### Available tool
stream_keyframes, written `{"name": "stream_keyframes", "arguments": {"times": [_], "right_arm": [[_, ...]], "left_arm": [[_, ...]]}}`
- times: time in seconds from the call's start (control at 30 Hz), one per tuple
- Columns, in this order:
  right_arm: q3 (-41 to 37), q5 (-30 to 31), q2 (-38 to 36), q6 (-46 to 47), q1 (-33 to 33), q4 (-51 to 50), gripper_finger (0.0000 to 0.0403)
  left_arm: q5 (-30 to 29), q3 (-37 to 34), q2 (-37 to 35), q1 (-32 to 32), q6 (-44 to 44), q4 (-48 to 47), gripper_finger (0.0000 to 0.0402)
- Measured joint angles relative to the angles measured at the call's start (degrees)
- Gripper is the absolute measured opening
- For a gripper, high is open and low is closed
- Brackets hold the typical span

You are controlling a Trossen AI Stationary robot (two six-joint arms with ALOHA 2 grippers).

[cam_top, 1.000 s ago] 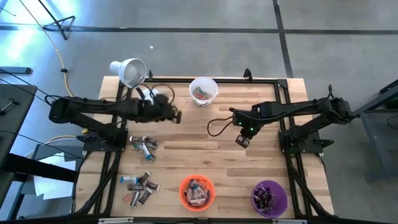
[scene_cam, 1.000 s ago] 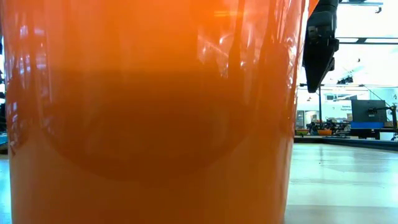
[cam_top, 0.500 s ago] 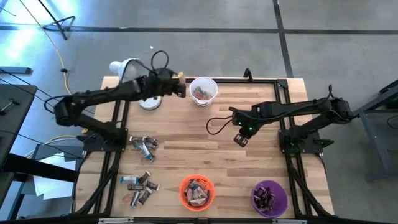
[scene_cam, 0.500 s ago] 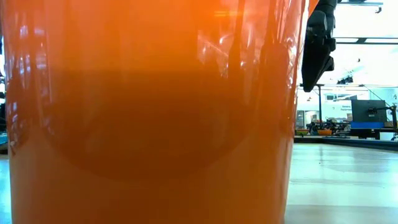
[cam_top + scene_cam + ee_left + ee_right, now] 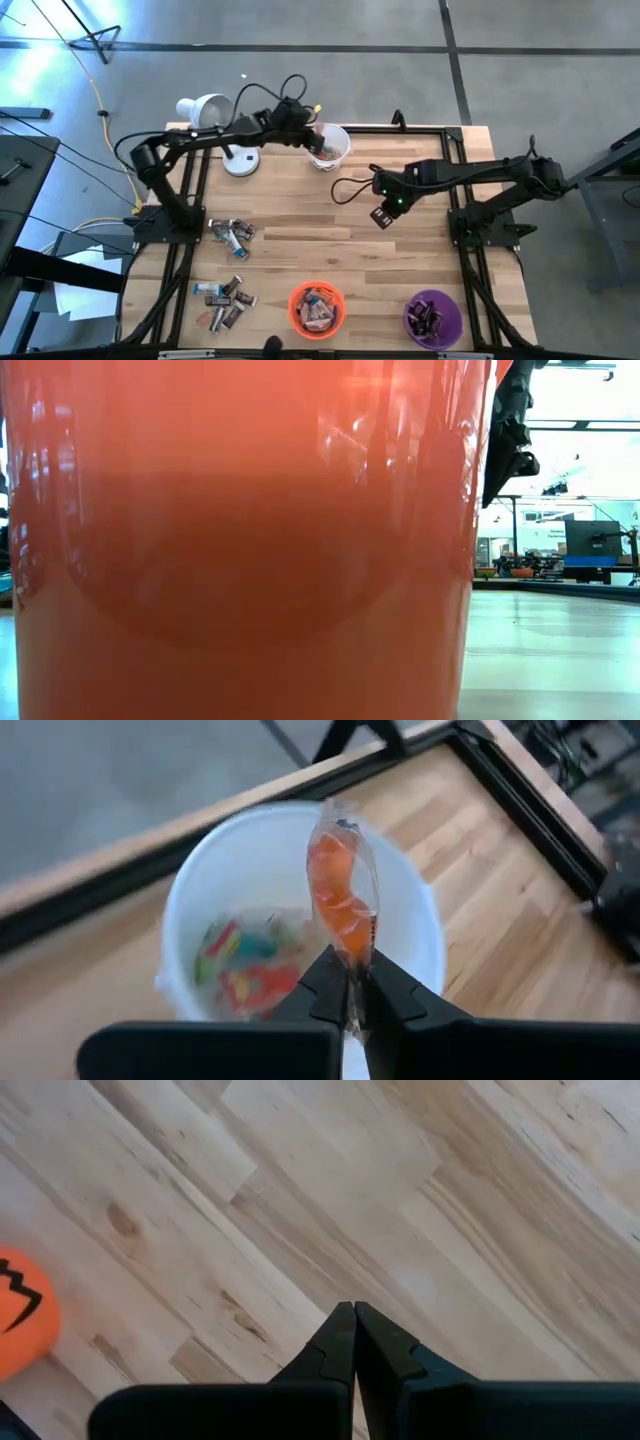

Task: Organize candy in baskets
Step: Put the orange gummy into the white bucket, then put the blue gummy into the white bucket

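My left gripper (image 5: 312, 138) is over the near-left rim of the white basket (image 5: 335, 150) at the table's far edge, shut on an orange candy in a clear wrapper (image 5: 340, 895). The white basket (image 5: 260, 870) holds several coloured candies. My right gripper (image 5: 380, 216) hangs shut with nothing in it over the bare wood at mid-table (image 5: 352, 1316). Two heaps of wrapped candy (image 5: 232, 233) (image 5: 225, 298) lie at the near left. The orange basket (image 5: 317, 308) and the purple basket (image 5: 433, 317) stand at the near edge, both with candy inside. My left gripper pinches one end of the candy's clear wrapper (image 5: 352, 958) between its two fingertips. The fingers slant down from the table's left. The candy sticks out past the fingertips, lifted clear, over the white basket's opening.
A white desk lamp (image 5: 205, 110) with a round base (image 5: 240, 163) stands just left of the white basket. The orange basket (image 5: 240, 560) fills most of the low view, with my right gripper (image 5: 508, 440) beside it. Black frame rails run along the table's edges.
My left gripper has swung from beside the lamp base toward the far edge and then right, ending over the white basket with the orange candy still in it. My right gripper has stayed in place and rolled a little about its own axis.
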Motion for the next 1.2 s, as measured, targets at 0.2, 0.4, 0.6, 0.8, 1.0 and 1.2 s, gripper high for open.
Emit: {"name": "stream_keyframes", "arguments": {"times": [0.2,0.4,0.6,0.8,1.0,1.2], "right_arm": [[0.0,0.14,0.0,0.41,-0.79,0.0,0.0],[0.0,0.43,0.0,1.0,-1.36,-0.02,0.0],[0.0,0.61,0.0,-3.66,-1.36,-0.02,0.0],[0.0,0.58,0.0,-8.57,-1.34,-0.59,0.0],[0.0,0.52,0.0,-14.22,-1.34,-6.53,0.0],[0.0,1.05,0.0,-19.95,-1.34,-12.11,0.0]], "left_arm": [[-0.13,6.41,2.6,-0.55,9.05,-3.97,0.002],[-0.54,7.63,2.51,-0.47,15.36,-8.18,0.0035],[-1.19,7.69,2.39,-0.36,16.88,-9.47,0.0061],[-0.27,7.69,2.39,-0.38,10.84,-9.31,0.0083],[14.0,7.69,0.86,-1.73,5.78,-12.69,0.0086],[11.36,7.69,-3.88,-9.61,0.91,-17.78,0.0086]]}}
